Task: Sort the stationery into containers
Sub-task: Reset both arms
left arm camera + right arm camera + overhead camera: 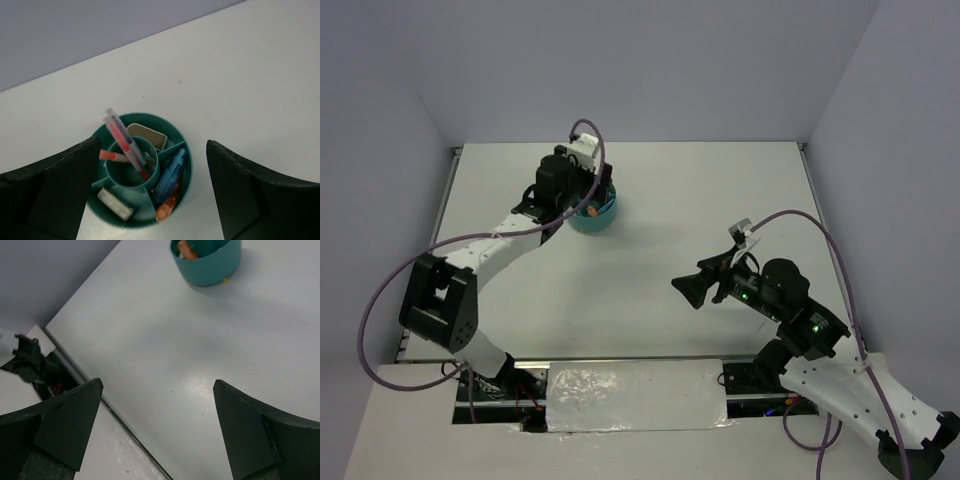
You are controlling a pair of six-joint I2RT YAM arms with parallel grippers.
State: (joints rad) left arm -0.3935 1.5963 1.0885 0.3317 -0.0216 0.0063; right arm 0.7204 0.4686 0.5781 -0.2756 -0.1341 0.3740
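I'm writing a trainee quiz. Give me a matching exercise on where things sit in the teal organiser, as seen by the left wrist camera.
Things:
1 pink pen
2 blue marker
3 white eraser
4 tan eraser

Places in the teal organiser, left wrist view:
A lower-left compartment
B central tube
C top compartment
D right-hand compartment

Pairs: 1-B, 2-D, 3-A, 4-C

Bright, even, diffuse light; soft shadows; mild sheen on the table [195, 385]; wrist frames blurred.
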